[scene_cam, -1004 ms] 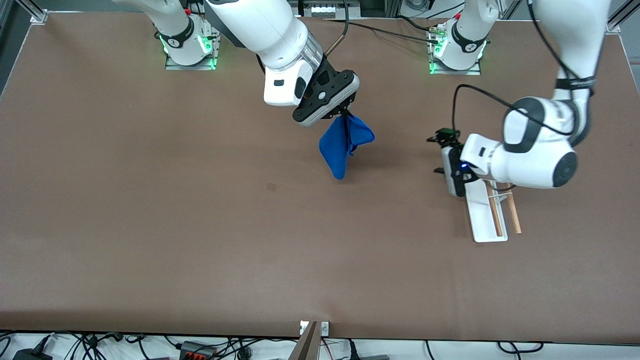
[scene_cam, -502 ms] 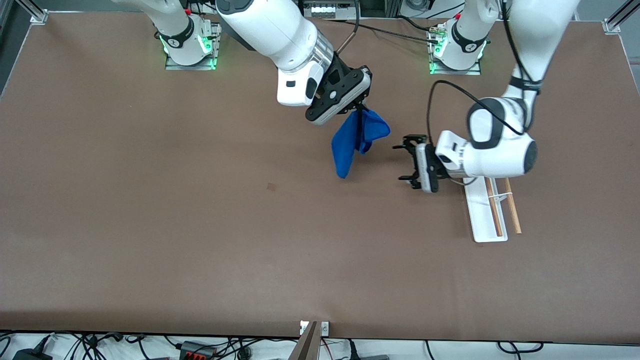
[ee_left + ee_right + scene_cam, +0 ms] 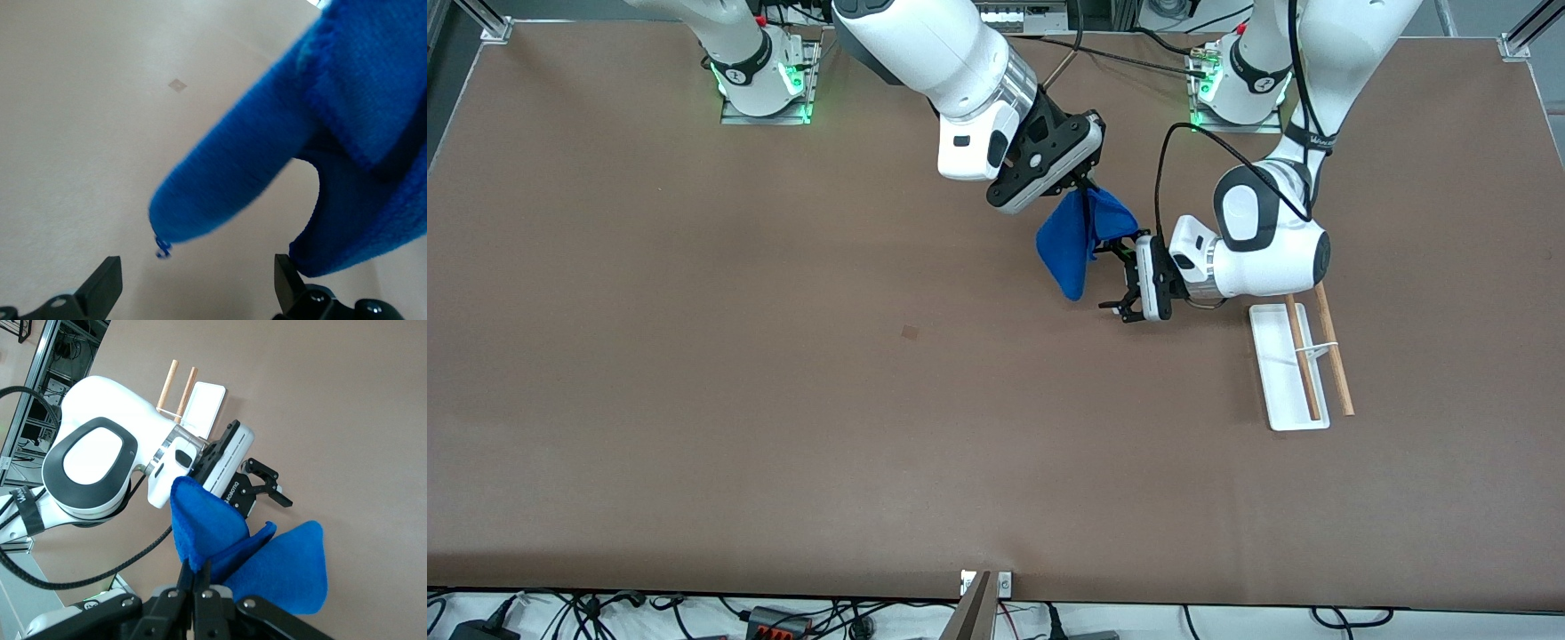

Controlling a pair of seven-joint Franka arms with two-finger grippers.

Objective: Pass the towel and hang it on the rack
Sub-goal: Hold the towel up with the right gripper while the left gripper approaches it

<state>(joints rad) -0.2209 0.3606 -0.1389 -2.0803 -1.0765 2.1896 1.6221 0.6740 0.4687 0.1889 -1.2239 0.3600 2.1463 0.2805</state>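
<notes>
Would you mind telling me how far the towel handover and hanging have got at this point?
Done: the right gripper is shut on the towel, which hangs in the air. In hand: the open left gripper is beside the hanging cloth, fingers apart, not gripping. Left: the handover itself, then draping it over the rack, whose rods are bare.

Royal-blue towel (image 3: 1069,252), white rack (image 3: 1279,373) with seemingly light-brown rods, plain brown table (image 3: 694,373)

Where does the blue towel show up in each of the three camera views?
Front view: towel hangs from the shut right gripper, beside the open left gripper.
Left wrist view: towel fills the upper corner.
Right wrist view: towel low, centre.
Shared landmark: left gripper.
</notes>
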